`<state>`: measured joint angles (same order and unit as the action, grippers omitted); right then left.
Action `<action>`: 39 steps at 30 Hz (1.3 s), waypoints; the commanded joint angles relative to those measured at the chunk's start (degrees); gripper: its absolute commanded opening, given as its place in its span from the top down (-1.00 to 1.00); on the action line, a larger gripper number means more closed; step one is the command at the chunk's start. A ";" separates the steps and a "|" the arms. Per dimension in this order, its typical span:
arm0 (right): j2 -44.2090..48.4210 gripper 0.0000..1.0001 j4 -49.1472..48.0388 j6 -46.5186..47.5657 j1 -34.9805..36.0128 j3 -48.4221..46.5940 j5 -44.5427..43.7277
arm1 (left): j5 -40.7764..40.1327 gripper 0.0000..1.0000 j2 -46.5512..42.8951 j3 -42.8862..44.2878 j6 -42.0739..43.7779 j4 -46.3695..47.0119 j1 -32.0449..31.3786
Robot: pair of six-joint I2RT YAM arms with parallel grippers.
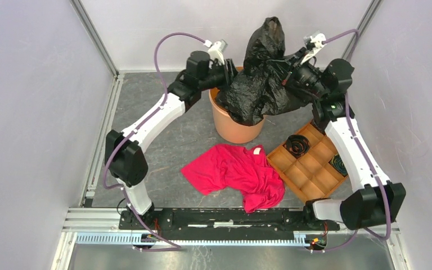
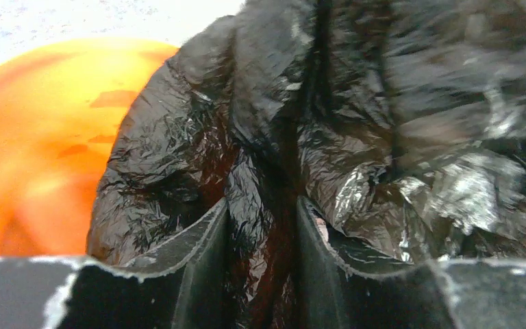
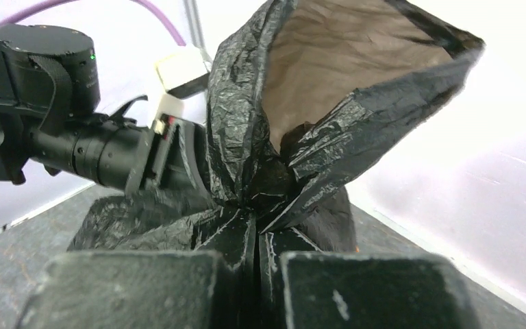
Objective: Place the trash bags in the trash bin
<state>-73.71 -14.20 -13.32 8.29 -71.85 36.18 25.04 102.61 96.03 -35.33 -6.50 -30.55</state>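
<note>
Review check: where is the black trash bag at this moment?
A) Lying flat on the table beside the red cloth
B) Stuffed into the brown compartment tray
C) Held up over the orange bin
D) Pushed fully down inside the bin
C: the trash bag hangs bunched above the trash bin, pinched in the right gripper, with its film also lying between the fingers of the left gripper.

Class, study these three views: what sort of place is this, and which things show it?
Most likely a robot test cell, not a home: plain pale walls on aluminium posts, two robot arms bolted along the table, and staged props, an orange bin, black trash bag, red cloth, compartment tray.
</note>
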 commanded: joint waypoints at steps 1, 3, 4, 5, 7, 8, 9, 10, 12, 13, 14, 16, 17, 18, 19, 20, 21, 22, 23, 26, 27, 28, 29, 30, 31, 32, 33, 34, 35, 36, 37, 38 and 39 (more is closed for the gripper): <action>-4.78 0.99 0.74 2.53 4.40 -7.22 5.07 | -11.49 0.10 -1.75 -0.77 9.96 -3.71 -2.70; -6.28 0.99 4.42 5.06 6.18 -10.20 4.14 | -13.58 0.10 -1.45 -0.16 11.35 -6.85 -2.54; -6.35 0.99 4.04 4.68 6.40 -10.20 3.51 | -14.02 0.08 -0.37 2.78 11.76 -11.49 -2.44; -6.19 0.99 3.56 4.31 6.50 -9.86 2.54 | -13.30 0.04 1.18 6.90 12.19 -16.36 -2.27; -5.83 0.99 4.16 4.63 6.45 -9.36 -0.45 | -9.85 -0.10 4.11 14.89 13.44 -24.71 -1.77; -5.83 0.99 4.93 4.96 6.45 -9.40 -1.73 | -8.89 -0.18 4.43 17.10 13.78 -26.69 -1.62; -5.96 0.99 5.64 5.41 6.46 -9.54 -2.42 | -8.76 -0.28 3.89 17.35 13.95 -27.35 -1.46; -6.01 0.99 6.44 6.04 6.46 -9.61 -3.16 | -9.14 -0.37 2.69 16.57 13.88 -27.22 -1.25; -5.96 0.99 8.03 7.37 6.50 -9.55 -4.66 | -10.23 -0.53 -0.60 13.40 13.77 -25.52 -0.77; -5.85 0.99 8.66 8.12 6.46 -9.41 -5.41 | -9.95 -0.59 -2.62 12.37 14.03 -25.04 -0.26; -5.83 0.99 9.26 8.83 6.44 -9.42 -5.95 | -9.22 -0.64 -3.98 12.34 14.28 -25.25 0.43; -5.94 0.99 10.20 9.61 6.42 -9.89 -6.38 | -8.52 -0.76 -6.99 12.54 14.92 -25.28 1.63; -6.01 0.99 10.40 9.76 6.42 -10.19 -6.32 | -9.13 -0.80 -8.65 12.83 15.47 -25.27 1.87; -6.17 0.99 10.65 9.81 6.41 -10.61 -6.10 | -9.95 -0.83 -10.27 12.74 15.98 -25.24 1.92; -6.33 0.99 10.83 9.89 6.40 -10.90 -5.91 | -10.24 -0.85 -11.88 11.79 16.39 -24.43 1.97; -6.49 0.99 10.86 9.83 6.44 -11.17 -5.80 | -9.40 -0.86 -13.87 10.11 16.81 -22.85 1.98; -6.57 0.99 10.86 9.80 6.44 -11.28 -5.77 | -5.70 -0.87 -15.78 7.29 17.60 -20.22 1.82; -6.69 0.99 10.77 9.79 6.44 -11.29 -5.77 | 0.15 -0.87 -17.82 3.94 18.90 -16.72 1.37; -6.73 0.99 10.85 9.80 6.44 -11.29 -5.73 | 7.53 -0.82 -19.62 0.82 20.27 -13.97 0.38; -6.70 0.99 10.49 9.68 6.41 -10.95 -5.54 | 13.06 -0.77 -22.11 -3.47 28.23 -15.95 -7.84; -6.70 0.99 10.27 9.42 6.41 -10.90 -5.37 | 11.62 -0.74 -21.88 -3.69 31.80 -18.51 -10.41; -6.77 0.99 9.88 9.07 6.40 -10.93 -5.10 | 9.88 -0.71 -21.42 -3.87 33.84 -20.08 -12.15; -6.86 0.99 9.60 8.65 6.44 -11.00 -4.87 | 8.74 -0.62 -20.69 -3.84 34.52 -20.83 -13.03; -6.93 0.99 9.26 8.22 6.44 -11.10 -4.65 | 7.52 -0.50 -19.73 -3.70 34.35 -20.85 -13.20; -6.97 0.99 9.07 7.82 6.46 -11.24 -4.27 | 3.92 -0.41 -18.81 -3.49 33.50 -20.31 -13.22; -7.00 0.99 8.93 7.37 6.42 -11.44 -3.96 | -1.18 -0.30 -17.65 -3.44 31.76 -19.24 -13.15; -6.95 0.99 8.85 7.02 6.46 -11.46 -3.69 | -6.30 -0.21 -16.32 -3.10 29.95 -18.56 -13.07; -6.91 0.99 8.67 6.68 6.47 -11.47 -3.54 | -10.71 -0.13 -14.58 -2.23 27.92 -18.42 -12.86; -6.76 0.99 8.59 6.33 6.55 -11.34 -3.40 | -13.76 -0.08 -12.58 -1.50 26.41 -18.27 -12.49; -6.50 0.99 8.64 6.17 6.51 -11.25 -3.40 | -16.22 -0.02 -10.36 -1.05 24.83 -17.38 -11.91; -6.32 0.99 8.58 5.82 6.52 -11.13 -3.40 | -17.68 0.02 -9.04 -0.90 23.23 -16.17 -11.21; -6.16 0.99 8.57 5.49 6.63 -11.04 -3.33 | -18.68 0.06 -8.04 -1.16 21.84 -14.45 -10.53; -6.11 0.99 8.57 5.24 6.84 -11.03 -3.11 | -21.61 0.10 -7.50 -1.68 20.89 -12.68 -10.32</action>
<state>-80.62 -2.96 -6.24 14.90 -80.66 31.90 16.14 91.70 93.56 -9.15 -24.47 -42.68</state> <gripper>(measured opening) 0.007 0.483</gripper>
